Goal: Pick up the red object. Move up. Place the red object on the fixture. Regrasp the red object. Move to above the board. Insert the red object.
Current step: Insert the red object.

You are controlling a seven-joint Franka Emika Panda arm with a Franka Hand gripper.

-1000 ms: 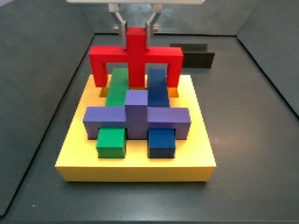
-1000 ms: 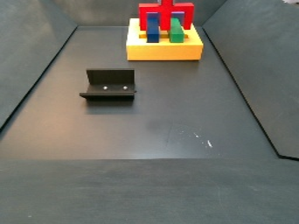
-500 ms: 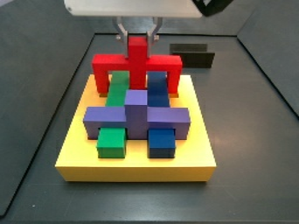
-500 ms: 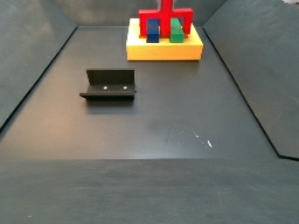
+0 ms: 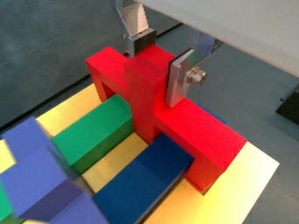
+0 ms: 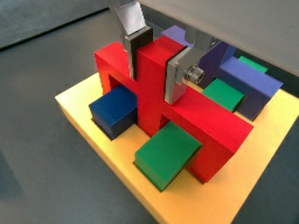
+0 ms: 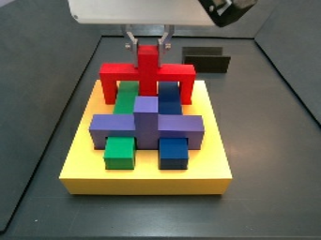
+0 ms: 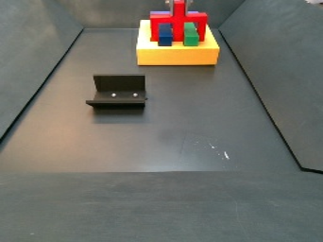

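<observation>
At the far end of the yellow board (image 7: 146, 173), the gripper (image 5: 167, 59) is clamped on the stem of the red object (image 5: 158, 109), whose legs straddle the green bar (image 6: 169, 153) and blue bar (image 6: 117, 108). Any tilt could jam a leg against them.

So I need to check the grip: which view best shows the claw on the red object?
A wrist view: the claw is shut on the red object's stem, with both fingers showing close up. The wrist view from the opposite side shows the same. A side view shows it smaller; in the far one the claw is cropped.
</observation>
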